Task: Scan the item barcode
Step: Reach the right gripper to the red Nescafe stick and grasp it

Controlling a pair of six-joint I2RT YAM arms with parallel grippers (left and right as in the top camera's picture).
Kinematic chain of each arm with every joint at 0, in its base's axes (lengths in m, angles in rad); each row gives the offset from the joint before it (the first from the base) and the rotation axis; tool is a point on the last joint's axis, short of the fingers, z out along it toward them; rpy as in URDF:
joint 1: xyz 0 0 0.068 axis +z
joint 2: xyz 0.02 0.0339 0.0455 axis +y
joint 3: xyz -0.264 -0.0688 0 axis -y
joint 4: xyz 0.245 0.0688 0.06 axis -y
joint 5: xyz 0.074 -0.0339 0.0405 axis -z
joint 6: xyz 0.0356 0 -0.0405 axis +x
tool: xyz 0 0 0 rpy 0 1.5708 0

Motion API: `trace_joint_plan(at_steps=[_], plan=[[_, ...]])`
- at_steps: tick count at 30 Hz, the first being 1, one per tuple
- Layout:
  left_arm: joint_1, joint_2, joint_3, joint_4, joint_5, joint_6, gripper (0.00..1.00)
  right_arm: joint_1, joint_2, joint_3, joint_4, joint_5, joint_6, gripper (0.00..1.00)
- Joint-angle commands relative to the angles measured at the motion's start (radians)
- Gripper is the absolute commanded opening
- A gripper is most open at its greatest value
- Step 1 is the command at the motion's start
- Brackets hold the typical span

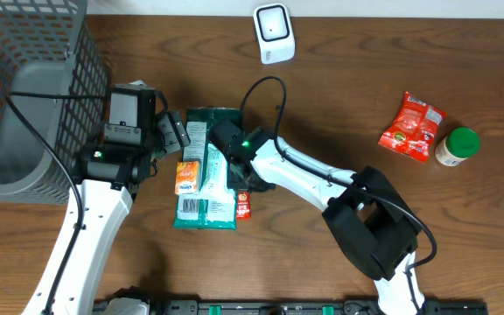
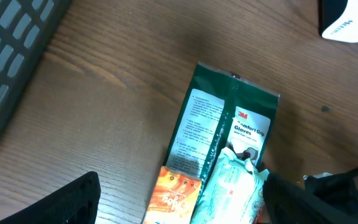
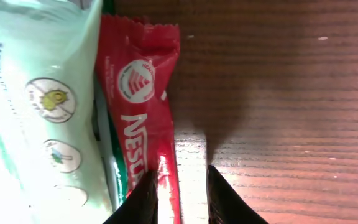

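**A:** What is on the table?

**B:** A brown wood-grain table (image 1: 339, 79), seen from above. In the middle lies a cluster of four things. A flat dark green glove packet (image 1: 215, 118) has a pale green plastic pouch (image 1: 217, 188) lying partly over it. A small orange carton (image 1: 188, 177) sits against the pouch's side nearer the left arm. A slim red foil wrapper (image 3: 143, 106) touches the pouch's other side. A grey mesh basket (image 1: 24, 87) fills the far corner by the left arm. A white barcode scanner (image 1: 274, 33) stands at the far edge. Near the right arm's side, a crinkled red snack bag (image 1: 412, 127) lies just beside a green-lidded jar (image 1: 458, 145).

**A:** Where is the thing to be scanned?

**B:** The red foil wrapper lies flat on the wood with its white lettering facing up. It runs alongside the pouch and is well apart from the scanner.

**A:** And the claws?

**B:** The right gripper (image 3: 180, 196) is down at one long side of the wrapper. Its two black fingers (image 3: 143, 200) stand close together with the wrapper's side edge between them. The wrapper's side lies at one finger, and a strip of bare wood shows beside the other. Whether they truly pinch it, I cannot tell. The left gripper (image 2: 182, 180) hovers over the glove packet and the pouch, its fingers spread wide and holding nothing.
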State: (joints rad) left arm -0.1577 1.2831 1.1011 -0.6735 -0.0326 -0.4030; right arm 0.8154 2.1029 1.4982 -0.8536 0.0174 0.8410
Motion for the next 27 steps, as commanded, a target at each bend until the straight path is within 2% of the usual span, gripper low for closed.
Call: trace_joint_plan(at_steps=[1, 16, 20, 27], plan=[[0.004, 0.004, 0.004, 0.000, -0.010, 0.009, 0.84, 0.011, -0.048, -0.002, 0.011, 0.000, 0.008, 0.20], [0.004, 0.004, 0.004, 0.000, -0.010, 0.009, 0.85, 0.058, -0.038, -0.030, 0.087, 0.046, 0.012, 0.17], [0.004, 0.004, 0.004, 0.000, -0.010, 0.009, 0.84, 0.058, -0.038, -0.035, 0.051, 0.100, 0.011, 0.13], [0.004, 0.004, 0.004, 0.000, -0.010, 0.009, 0.84, 0.044, -0.038, -0.035, -0.011, 0.149, 0.011, 0.13]])
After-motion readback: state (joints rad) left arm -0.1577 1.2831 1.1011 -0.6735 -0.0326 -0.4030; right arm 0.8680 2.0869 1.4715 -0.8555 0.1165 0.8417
